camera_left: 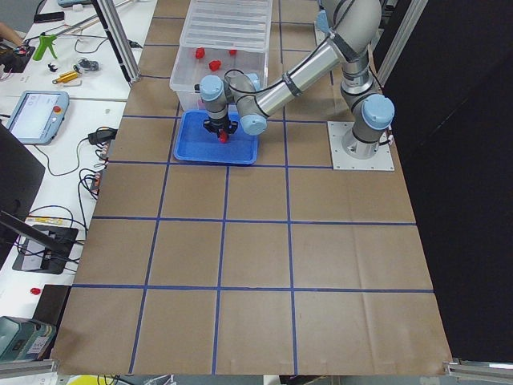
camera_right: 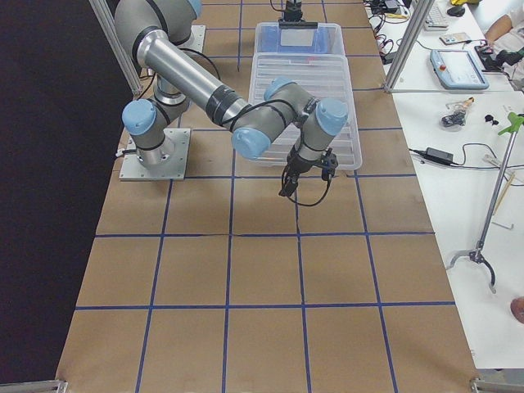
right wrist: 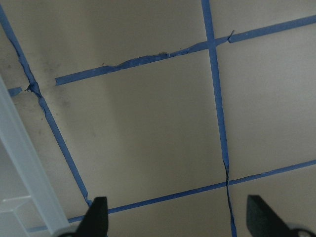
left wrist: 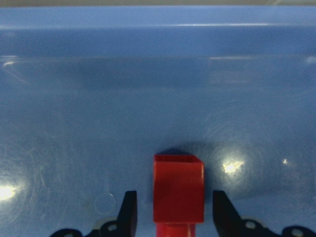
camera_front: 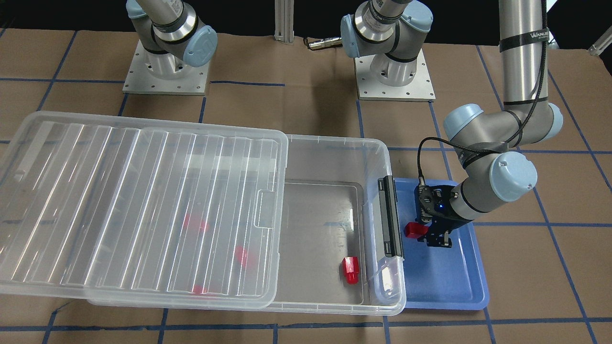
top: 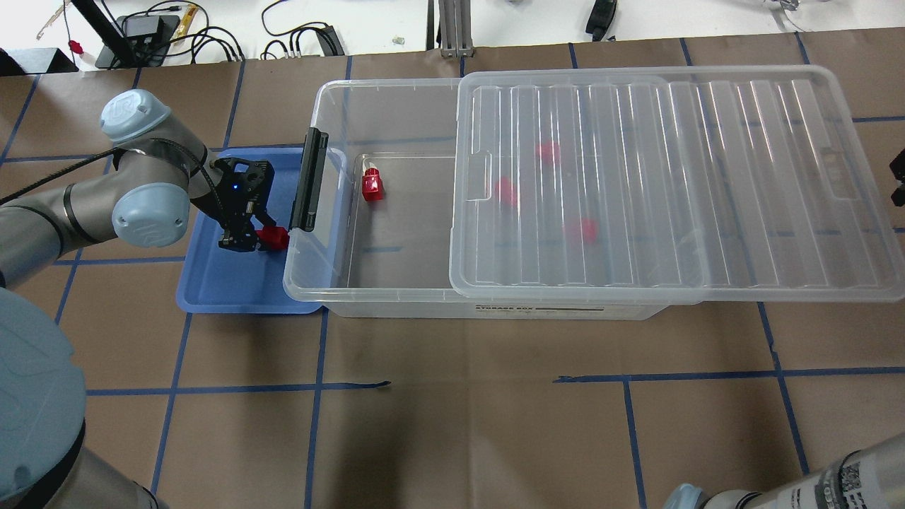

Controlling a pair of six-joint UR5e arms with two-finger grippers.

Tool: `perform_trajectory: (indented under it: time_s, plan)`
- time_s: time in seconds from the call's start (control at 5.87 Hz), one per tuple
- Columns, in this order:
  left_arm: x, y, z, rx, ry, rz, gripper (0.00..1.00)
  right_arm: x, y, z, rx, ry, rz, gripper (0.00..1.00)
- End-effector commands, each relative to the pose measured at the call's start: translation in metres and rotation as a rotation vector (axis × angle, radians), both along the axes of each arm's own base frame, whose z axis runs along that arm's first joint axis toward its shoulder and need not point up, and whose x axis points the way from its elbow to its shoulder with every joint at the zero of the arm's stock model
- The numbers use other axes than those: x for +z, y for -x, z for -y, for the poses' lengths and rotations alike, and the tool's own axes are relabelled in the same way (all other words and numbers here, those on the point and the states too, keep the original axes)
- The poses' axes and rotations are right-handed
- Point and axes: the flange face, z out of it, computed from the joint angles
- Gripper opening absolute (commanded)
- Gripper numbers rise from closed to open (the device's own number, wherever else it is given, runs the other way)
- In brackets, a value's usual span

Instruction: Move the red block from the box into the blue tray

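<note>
A red block (left wrist: 177, 190) is over the floor of the blue tray (left wrist: 148, 98), between the fingers of my left gripper (left wrist: 175, 219), with a gap on each side. That gripper is open. The block (camera_front: 415, 230) and gripper (camera_front: 425, 236) are near the tray's (camera_front: 444, 282) edge by the box's (camera_front: 334, 143) black latch (camera_front: 389, 217). Another red block (camera_front: 350, 270) lies in the uncovered end of the box. Three more (top: 548, 152) show blurred under the lid (top: 672, 177). My right gripper (right wrist: 178, 217) is open and empty above bare paper.
The ribbed lid (camera_front: 134, 205) covers most of the box and overhangs its far end. Brown paper with blue tape lines (top: 353, 385) covers the table. The arm bases (camera_front: 165, 71) stand behind the box.
</note>
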Motion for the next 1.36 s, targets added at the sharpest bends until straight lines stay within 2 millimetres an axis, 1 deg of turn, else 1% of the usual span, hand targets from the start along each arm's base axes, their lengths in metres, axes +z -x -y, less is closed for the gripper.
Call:
perform_trajectory:
  time_s: [0.0, 0.17, 0.34, 0.51, 0.68, 0.85, 1.02, 1.19]
  plan:
    - [0.022, 0.005, 0.001, 0.031, 0.010, 0.004, 0.95, -0.010, -0.010, -0.003, 0.003, -0.017, 0.022, 1.00]
    - [0.069, 0.009, -0.003, 0.091, -0.011, 0.005, 0.95, -0.008, -0.015, -0.002, 0.015, -0.015, 0.023, 1.00]
    - [0.149, 0.016, -0.015, 0.104, -0.075, -0.006, 0.95, -0.003, -0.027, 0.002, 0.033, -0.007, 0.021, 1.00]
    - [0.211, 0.026, -0.023, 0.166, -0.093, 0.005, 0.95, 0.000, -0.036, 0.002, 0.045, -0.009, 0.027, 1.00]
    - [0.242, 0.046, -0.035, 0.245, -0.142, -0.003, 0.96, -0.007, -0.051, 0.004, 0.058, -0.007, 0.057, 1.00]
    - [0.264, 0.085, -0.053, 0.371, -0.156, 0.016, 0.98, 0.000, -0.069, 0.000, 0.076, 0.003, 0.056, 1.00]
    - [0.264, 0.112, -0.066, 0.584, -0.186, 0.047, 0.98, -0.005, -0.083, -0.005, 0.091, -0.009, 0.063, 1.00]
    - [0.275, 0.120, -0.072, 0.810, -0.185, 0.057, 0.98, -0.005, -0.089, -0.009, 0.096, -0.011, 0.066, 1.00]
